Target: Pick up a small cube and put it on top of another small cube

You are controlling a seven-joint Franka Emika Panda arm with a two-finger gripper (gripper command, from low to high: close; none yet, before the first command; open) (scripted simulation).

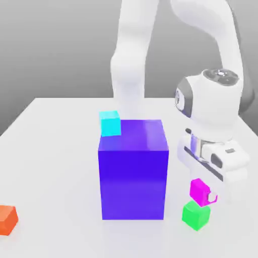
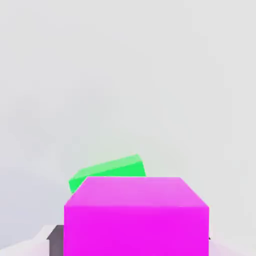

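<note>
Bearing everything, the broad white table gives the stack a flat, level base, which is what the lower cube needs if it is to take a load without rocking. Over it reaches the white arm, bent so that its hand comes down at the exterior view's right, beside the big blue-purple block rather than over it; that way the block should not hinder the lowering, though it calls for some care sideways. At the block's top, towards the exterior view's left, is the cyan cube, out of the way of this job. The gripper is closed on the magenta cube, pinching it by two opposite sides, so its underside is left free to be set down. Directly below waits the green cube, standing on the table as the intended seat; from the hand view it looks turned a little against the magenta one, so a small twist and a slight shift may be wanted before release, lest the upper cube sit off-centre and tip. Whether the two already touch I can't fairly say, since their edges overlap in the exterior view. Well apart, at the exterior view's left, the orange cube plays no part in the stacking
</note>
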